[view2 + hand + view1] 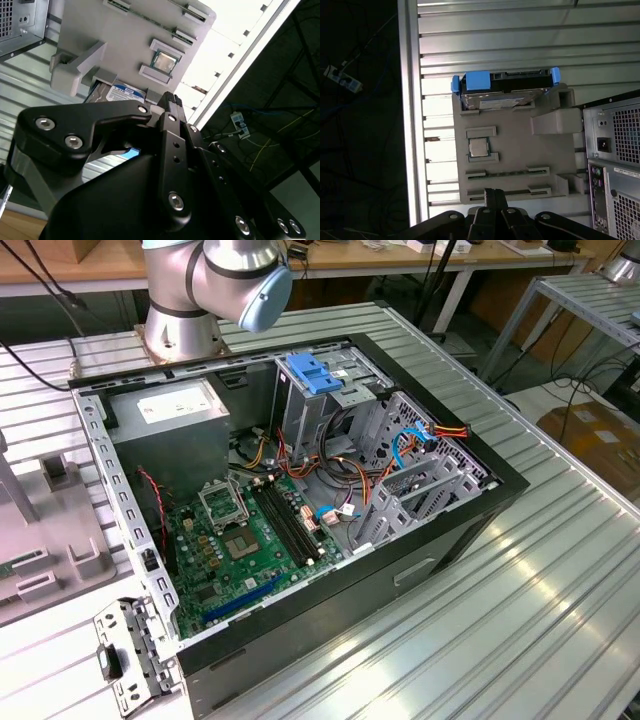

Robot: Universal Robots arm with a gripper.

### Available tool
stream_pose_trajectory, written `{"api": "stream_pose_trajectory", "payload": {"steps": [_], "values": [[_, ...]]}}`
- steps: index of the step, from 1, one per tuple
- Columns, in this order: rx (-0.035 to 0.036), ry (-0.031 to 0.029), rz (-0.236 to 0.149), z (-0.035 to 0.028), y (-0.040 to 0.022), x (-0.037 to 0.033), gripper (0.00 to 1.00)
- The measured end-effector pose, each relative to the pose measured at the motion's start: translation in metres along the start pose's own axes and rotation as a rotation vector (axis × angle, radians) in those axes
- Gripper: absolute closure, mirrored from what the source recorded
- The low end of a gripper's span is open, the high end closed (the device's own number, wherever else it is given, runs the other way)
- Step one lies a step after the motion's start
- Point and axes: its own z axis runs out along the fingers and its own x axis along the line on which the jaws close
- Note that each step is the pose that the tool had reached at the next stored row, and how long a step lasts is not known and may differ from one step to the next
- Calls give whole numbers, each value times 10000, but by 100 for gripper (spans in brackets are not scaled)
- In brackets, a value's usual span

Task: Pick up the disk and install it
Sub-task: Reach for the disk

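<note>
The disk (502, 102) lies in a slot at one end of a grey holder block (520, 150), on the ribbed metal table beside the computer case. Its blue carrier rails (480, 80) stick out past the block's edge. In the second wrist view its white-and-blue label (125, 92) peeks out under the block (125, 40). My gripper (493, 192) hangs above the middle of the block, well apart from the disk. The black fingers (170, 100) are shut together with nothing between them.
The open computer case (300, 490) lies on its side, with a motherboard, cables, a grey power-supply box (170, 420) and a drive cage topped by a blue bracket (315, 375). A processor chip (479, 146) sits in the block. The table edge (410, 125) runs close by.
</note>
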Motion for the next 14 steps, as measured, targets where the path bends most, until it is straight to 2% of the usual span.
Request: {"api": "stream_pose_trajectory", "payload": {"steps": [14], "values": [[2,3,1,31,21,3,89]]}}
